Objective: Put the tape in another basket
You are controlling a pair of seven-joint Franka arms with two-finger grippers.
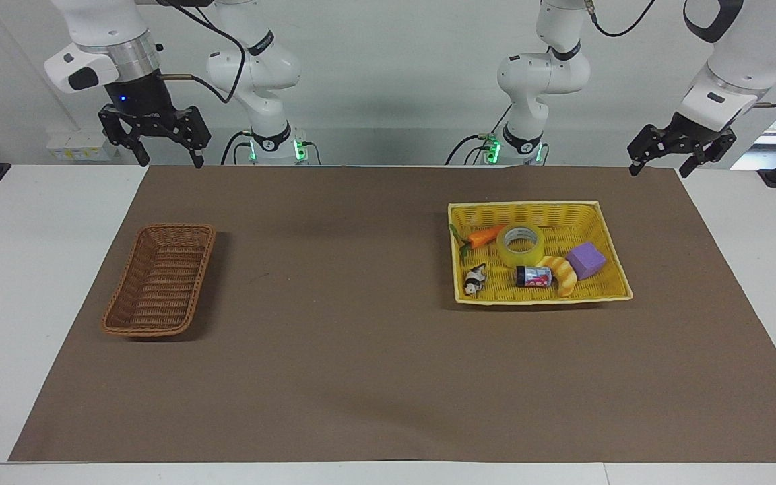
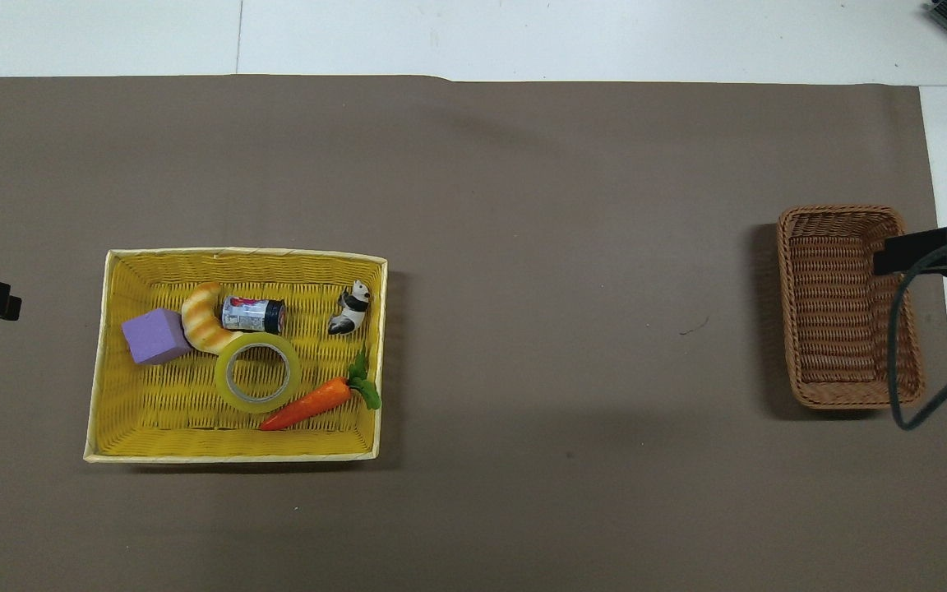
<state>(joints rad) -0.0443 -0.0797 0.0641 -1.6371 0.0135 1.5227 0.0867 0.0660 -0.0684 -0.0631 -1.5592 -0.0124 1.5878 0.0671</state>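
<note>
- L gripper [image 1: 681, 158]: raised over the edge of the brown mat [image 1: 361, 350] at the L arm's end of the table, about midway between the robots' edge and the far edge; fingers spread wide, nothing between them; arm waits
- R gripper [image 1: 153, 141]: raised over the mat's side edge at the R arm's end, about midway between the robots' edge and the far edge; fingers wide apart, nothing held; arm waits
- Tape [image 1: 521, 244]: lies flat, core hole up, in the yellow basket [image 1: 613, 269]; below and well apart from the L gripper, toward table centre; no gripper touches it
- Brown basket [image 1: 160, 279]: long narrow wicker, on the mat below the R gripper and about as far from the robots as it; no contents seen; well apart from the yellow basket
- Yellow basket contents, all lower than the L gripper:
- carrot [image 1: 486, 236] just beside the tape, on its R-arm side, leafy end toward the basket wall
- striped curved toy [image 1: 561, 273] touching or almost touching the tape, farther from the robots
- purple block [image 1: 585, 260] beside the striped toy, nearest to the L arm's end
- small can [image 1: 533, 276] on its side, farther from the robots than the tape, against the striped toy
- panda figure [image 1: 474, 279] near the basket corner, apart from the tape
- Overhead view: only dark parts of each arm's gear at the side edges; fingertips not seen there
</note>
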